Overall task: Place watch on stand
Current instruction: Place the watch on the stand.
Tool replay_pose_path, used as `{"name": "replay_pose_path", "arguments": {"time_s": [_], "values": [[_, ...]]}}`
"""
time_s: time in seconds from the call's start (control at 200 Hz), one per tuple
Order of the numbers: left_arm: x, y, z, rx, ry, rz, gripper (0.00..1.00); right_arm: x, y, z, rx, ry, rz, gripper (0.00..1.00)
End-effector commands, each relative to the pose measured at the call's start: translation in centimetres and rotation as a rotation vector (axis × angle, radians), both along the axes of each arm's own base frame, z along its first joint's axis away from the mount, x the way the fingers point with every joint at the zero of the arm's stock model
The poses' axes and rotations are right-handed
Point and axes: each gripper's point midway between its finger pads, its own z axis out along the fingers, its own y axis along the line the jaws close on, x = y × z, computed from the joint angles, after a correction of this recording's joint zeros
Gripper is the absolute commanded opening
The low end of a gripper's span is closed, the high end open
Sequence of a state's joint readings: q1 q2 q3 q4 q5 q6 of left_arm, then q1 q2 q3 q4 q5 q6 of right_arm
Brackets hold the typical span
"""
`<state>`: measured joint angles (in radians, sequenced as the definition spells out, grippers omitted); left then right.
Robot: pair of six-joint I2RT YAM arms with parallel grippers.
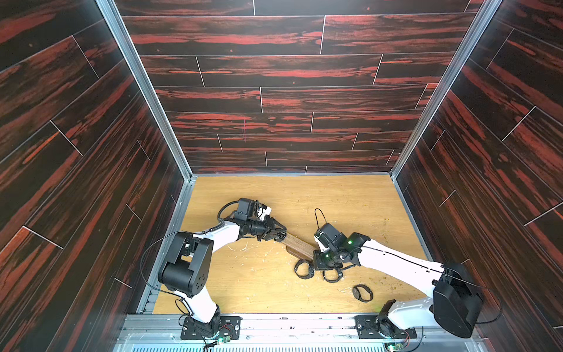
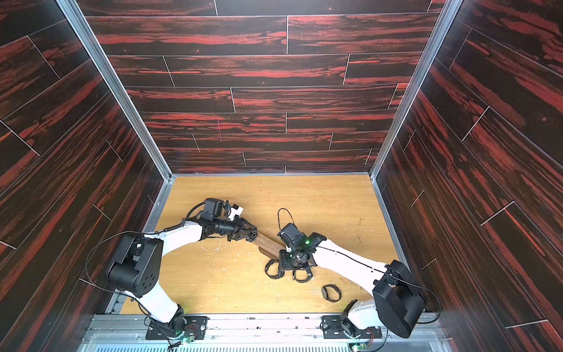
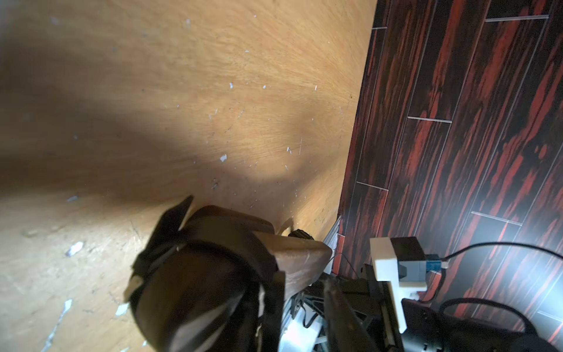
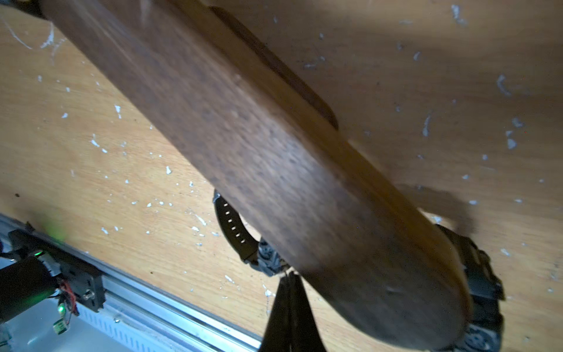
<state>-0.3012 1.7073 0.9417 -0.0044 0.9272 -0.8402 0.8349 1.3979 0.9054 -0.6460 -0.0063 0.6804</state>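
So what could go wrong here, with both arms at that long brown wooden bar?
The shut right gripper sits at a black wristwatch beside the dark-brown wooden stand; lifting it could snag or tip the stand. The left gripper at the far end might drag off the black strap looped there.

Blurred wrist views, heavy shadows across table

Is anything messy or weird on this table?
Yes. The wooden table is scuffed with white scratches and flecks, mostly in front of the stand. Three black watches lie on the table, not on the stand: two by the stand's end, one nearer the front rail.
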Motion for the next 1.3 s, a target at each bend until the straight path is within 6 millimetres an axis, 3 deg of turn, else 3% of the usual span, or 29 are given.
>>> {"name": "replay_pose_path", "arguments": {"time_s": [0.0,0.326,0.571,0.912,1.293], "values": [[-0.1,0.4,-0.3,0.02,0.011,0.01,0.29,0.1,-1.3,-0.5,-0.052,0.004,-0.036,0.02],[-0.5,0.6,-0.4,0.023,0.005,0.017,0.18,2.2,-3.3,-0.2,-0.079,-0.018,-0.101,0.02],[-0.5,0.6,-0.5,0.008,0.003,0.04,0.11,2.7,-3.3,0.2,-0.073,-0.017,-0.106,0.02],[-1.0,0.7,-0.9,-0.011,0.003,0.075,0.08,2.8,-3.6,0.4,-0.087,-0.014,-0.12,0.02],[-1.9,0.3,-1.9,-0.021,0.014,0.094,0.09,4.6,-4.4,0.8,-0.105,-0.035,-0.146,0.02]]}}
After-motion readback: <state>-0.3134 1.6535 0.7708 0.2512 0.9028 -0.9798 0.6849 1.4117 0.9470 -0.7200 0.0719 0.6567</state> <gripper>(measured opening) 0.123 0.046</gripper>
